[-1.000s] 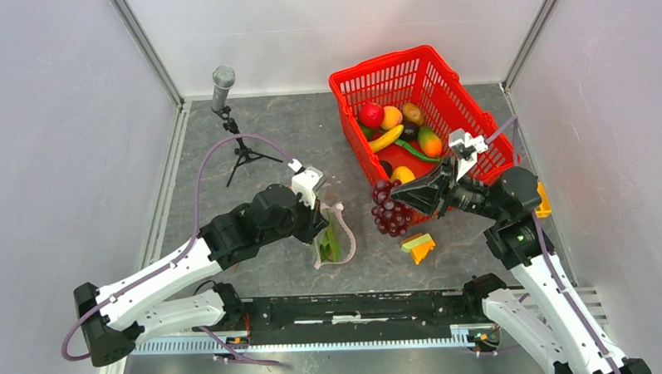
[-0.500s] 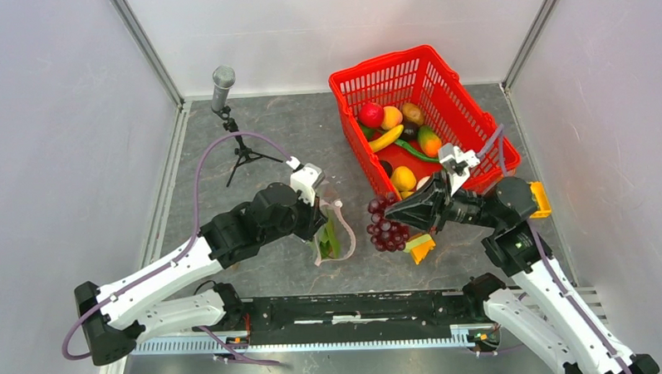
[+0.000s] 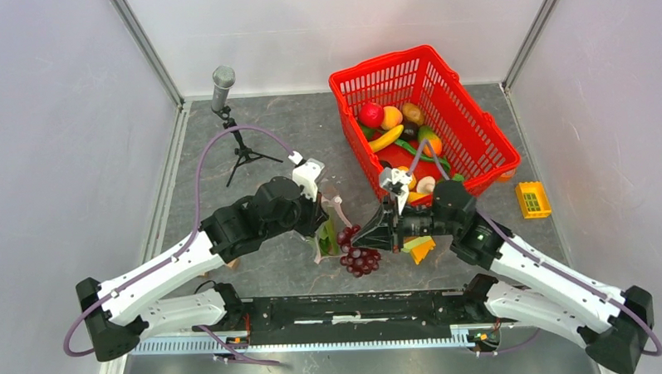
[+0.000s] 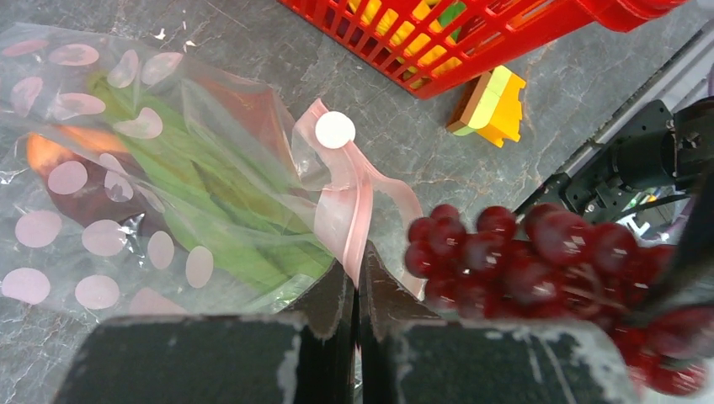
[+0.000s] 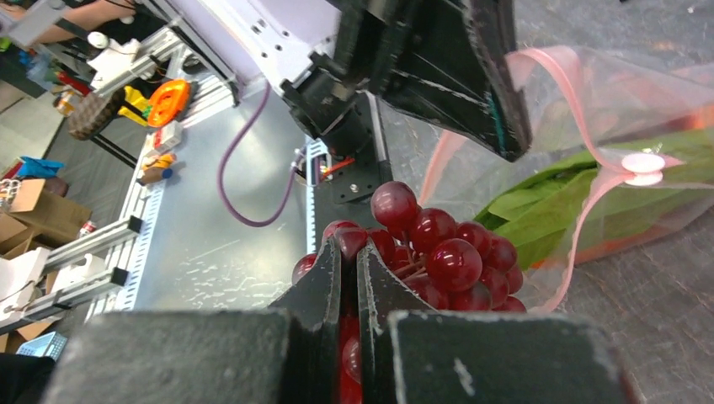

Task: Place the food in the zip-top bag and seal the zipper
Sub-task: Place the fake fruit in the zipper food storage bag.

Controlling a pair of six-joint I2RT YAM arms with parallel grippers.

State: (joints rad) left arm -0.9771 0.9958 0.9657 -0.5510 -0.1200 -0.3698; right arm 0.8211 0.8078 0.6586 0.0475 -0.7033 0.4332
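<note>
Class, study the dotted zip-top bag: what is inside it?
Through the clear zip-top bag a green leafy piece, an orange piece and a dark red shape show. Pink dots and folds cover parts, so what else lies inside cannot be told.

bright, even | soft shadows | wrist foregrounds blurred (close range)

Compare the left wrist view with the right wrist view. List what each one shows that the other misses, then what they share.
Only the left wrist view shows the red basket and the yellow and green block lying on the table. Only the right wrist view shows the orange wheel and other clutter beyond the table's edge. Both show the grapes close to the zip-top bag, its pink zipper, and the green food already inside.
</note>
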